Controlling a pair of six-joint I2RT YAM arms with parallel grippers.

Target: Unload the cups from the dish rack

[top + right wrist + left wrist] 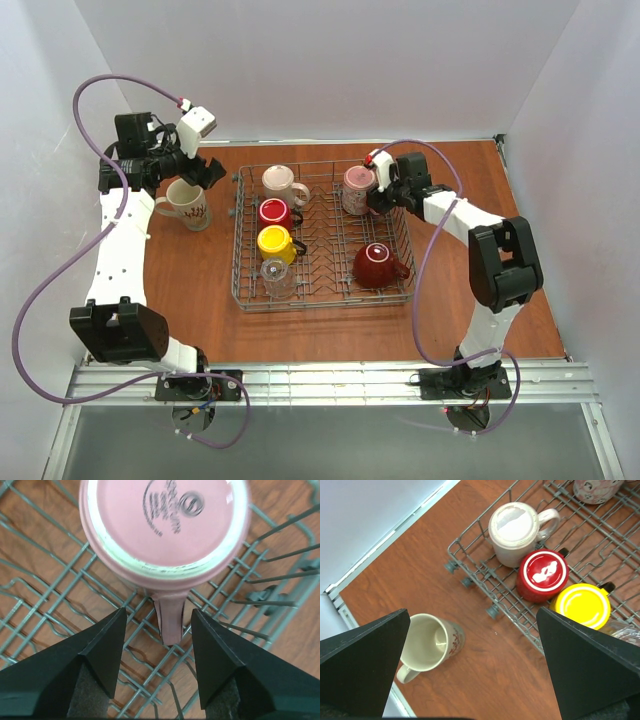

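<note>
the rack (pixel 322 302) sits mid-table and looks light. a lift that drags against its tines could tip it or slide it, jostling everything in it. six cups are in it, all upside down: cream (pixel 514 530), red (pixel 542 575), yellow (pixel 582 605) and a glass (pixel 278 278) down the left side, pink (pixel 165 525) and dark red (pixel 376 264) on the right. a beige mug (pixel 432 640) stands upright on the table, left of the rack.

the right gripper (pixel 159 611) has its fingers apart on either side of the pink mug's handle (pixel 170 622), not touching it. the likely trouble is here: a pinch on that narrow glazed handle leaves the heavy body hanging off to one side, so the mug could swing, twist in the pads or slip out. the rim could also snag a wire on the way up.

the left gripper (pixel 473 611) hangs wide apart and empty over bare wood between the beige mug and the rack's corner. a careless drop could knock that mug over. the glass is the smallest and most fragile piece, and a bump from its yellow neighbour might crack it.

plain white walls (pixel 330 60) enclose three sides. the table (pixel 200 290) is smooth reddish-brown wood, probably slippery under ceramic. a metal rail (pixel 330 380) runs along its near edge.
</note>
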